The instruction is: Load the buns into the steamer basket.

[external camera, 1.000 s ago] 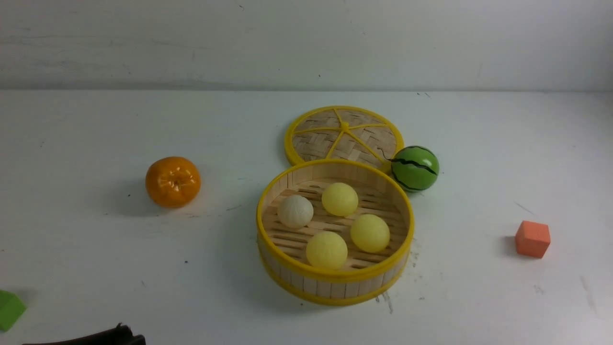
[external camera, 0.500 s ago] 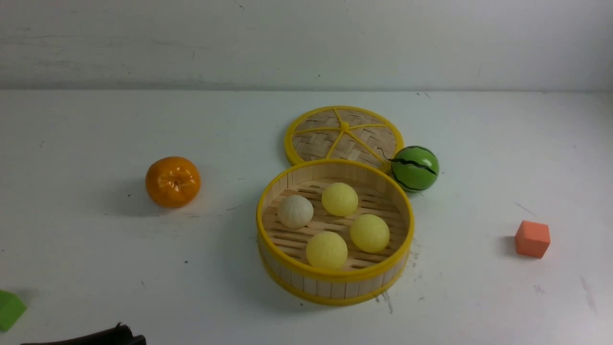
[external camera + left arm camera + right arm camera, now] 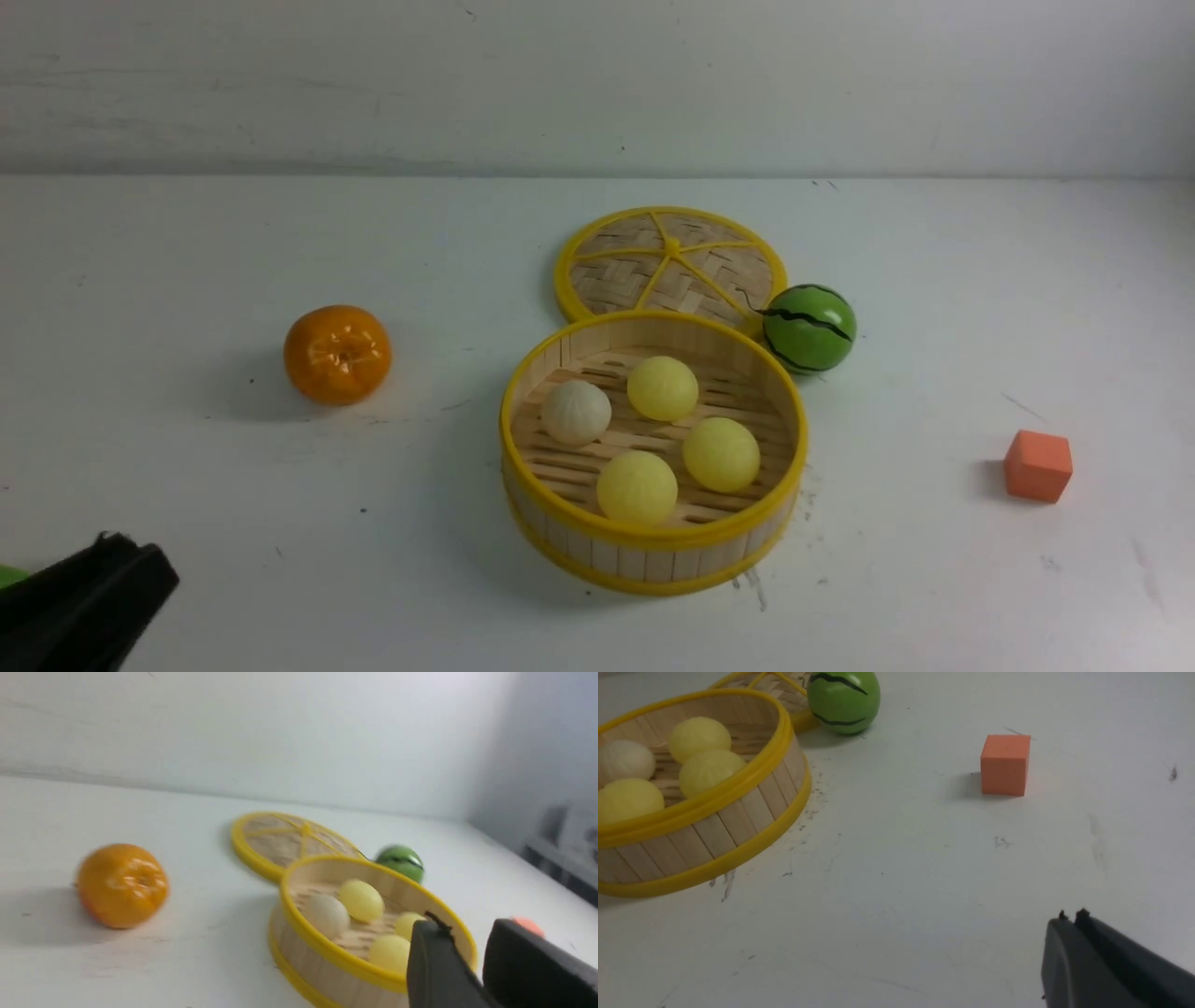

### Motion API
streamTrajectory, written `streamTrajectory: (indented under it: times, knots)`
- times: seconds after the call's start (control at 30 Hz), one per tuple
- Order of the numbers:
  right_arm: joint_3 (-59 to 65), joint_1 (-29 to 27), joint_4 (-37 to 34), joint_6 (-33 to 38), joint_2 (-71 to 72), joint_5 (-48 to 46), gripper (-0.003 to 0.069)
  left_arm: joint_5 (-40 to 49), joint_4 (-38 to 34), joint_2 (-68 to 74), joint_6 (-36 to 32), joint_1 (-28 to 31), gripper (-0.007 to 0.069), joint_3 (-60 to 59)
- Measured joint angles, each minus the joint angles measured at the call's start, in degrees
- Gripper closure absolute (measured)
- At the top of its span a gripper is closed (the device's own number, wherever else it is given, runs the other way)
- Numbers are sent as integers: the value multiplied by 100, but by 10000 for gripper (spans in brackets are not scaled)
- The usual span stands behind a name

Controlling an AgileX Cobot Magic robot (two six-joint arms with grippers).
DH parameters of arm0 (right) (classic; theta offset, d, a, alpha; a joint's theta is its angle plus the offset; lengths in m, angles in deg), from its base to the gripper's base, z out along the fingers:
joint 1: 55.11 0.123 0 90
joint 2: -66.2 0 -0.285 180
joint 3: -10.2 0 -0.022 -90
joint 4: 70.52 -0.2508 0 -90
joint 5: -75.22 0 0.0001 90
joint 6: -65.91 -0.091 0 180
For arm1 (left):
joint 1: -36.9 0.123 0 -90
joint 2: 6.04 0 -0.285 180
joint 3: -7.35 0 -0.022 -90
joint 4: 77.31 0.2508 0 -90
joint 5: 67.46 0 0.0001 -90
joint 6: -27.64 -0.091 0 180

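From the front, the steamer basket [image 3: 653, 454] sits near the middle of the white table [image 3: 187, 243], and all four buns lie inside it on the slatted floor: a cream-white bun [image 3: 576, 412] toward the left, a yellow bun [image 3: 662, 388] at the back, another yellow bun [image 3: 721, 455] to the right, and a third yellow bun [image 3: 637, 486] at the front. The woven lid [image 3: 670, 264] lies flat behind the basket, touching its rim. A green striped ball [image 3: 808, 329] rests just beside the lid and basket on the right. An orange [image 3: 337, 354] sits well apart to the left, and an orange cube [image 3: 1038, 465] well apart to the right. The left gripper [image 3: 84, 607] shows as a dark shape in the near left corner, with a sliver of a green block [image 3: 11, 576] beside it.

In the left wrist view, the left gripper [image 3: 465, 942] has its two black fingers apart with a clear gap, holding nothing, well away from the basket; the picture is blurred.

In the right wrist view, the right gripper [image 3: 1070, 917] has its tips pressed together, empty, above bare table, apart from the cube [image 3: 1004, 764] and basket [image 3: 714, 826].
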Motion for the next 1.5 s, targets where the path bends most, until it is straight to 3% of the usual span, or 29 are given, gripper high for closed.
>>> streamTrajectory:
  times: [0.13, 0.17, 0.23, 0.33, 0.47, 0.63, 0.7, 0.8, 0.87, 1.03, 1.5]
  knots:
    - [0, 0, 6, 0, 0, 0, 653, 294, -246, -798, -6, 1126, 513, -496]
    - [0, 0, 6, 0, 0, 0, 652, 294, -246, -844, -6, 1126, 517, -496]
    - [0, 0, 10, 0, 0, -6, 650, 1033, -192, -1180, -19, 1639, 561, -686]
    - [0, 0, 10, 0, 5, -7, 646, 2237, 2, -1254, -19, 1967, 632, -723]
    - [0, 0, 10, 0, 5, -7, 643, 2868, 52, -1260, -19, 2031, 638, -744]
    - [0, 0, 10, 0, 5, -7, 636, 2624, -123, -1256, -5, 2031, 638, -744]
    - [0, 0, 10, 0, 5, -7, 634, 2500, 160, -1256, 186, 2031, 638, -744]
    - [0, 0, 10, 0, 5, -7, 629, 2504, 1017, -1256, 906, 2031, 638, -744]
    - [0, 0, 10, 0, 5, -7, 627, 2627, 1840, -1256, 1836, 2031, 638, -744]
    - [0, 0, 10, -6, 5, -7, 620, 2738, 2393, -1256, 2817, 2031, 638, -744]
    - [0, 0, 12, -1, 5, -7, 605, 2761, 2416, -1256, 2965, 2031, 638, -744]
